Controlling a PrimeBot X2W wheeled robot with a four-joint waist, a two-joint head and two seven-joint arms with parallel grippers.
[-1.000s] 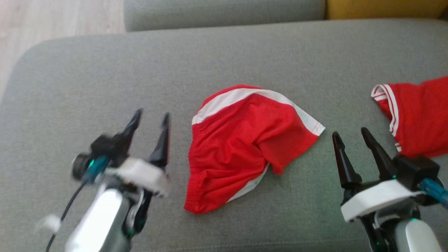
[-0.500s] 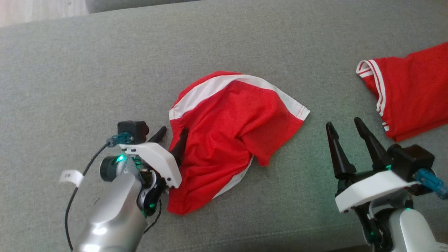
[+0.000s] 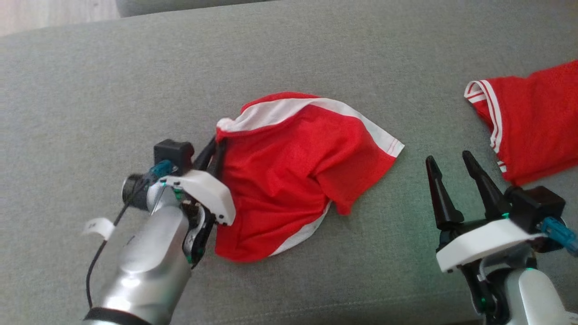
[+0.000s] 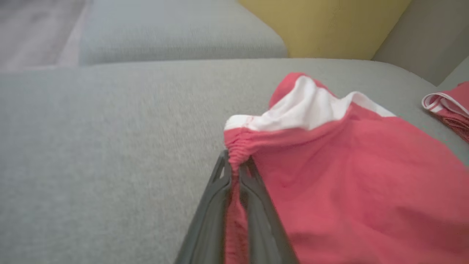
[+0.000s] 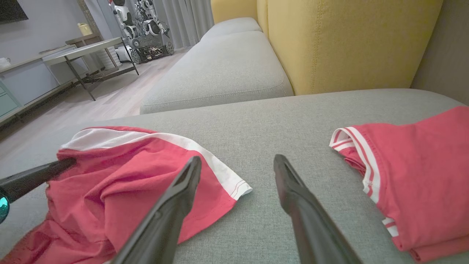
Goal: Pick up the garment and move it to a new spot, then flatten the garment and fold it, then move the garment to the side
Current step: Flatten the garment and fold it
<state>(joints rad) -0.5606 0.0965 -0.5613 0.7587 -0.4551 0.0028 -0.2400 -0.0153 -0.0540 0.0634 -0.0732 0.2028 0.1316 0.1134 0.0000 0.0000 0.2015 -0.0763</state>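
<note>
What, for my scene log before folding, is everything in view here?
red shorts with white side panels: one, red and white, crumpled mid-seat
red garment with white-striped trim: one, red and white, on the seat to the robot's right
grey fabric sofa seat: one, grey, under both garments
second grey seat cushion: one, grey, beyond the first
yellow upholstered backrest: one, yellow, behind the seats
pale wood floor: one, beside the sofa
metal-legged table: one, grey, far off
left gripper: one, dark, shut on the shorts' gathered waistband
right gripper: one, dark, open, between the garments
</note>
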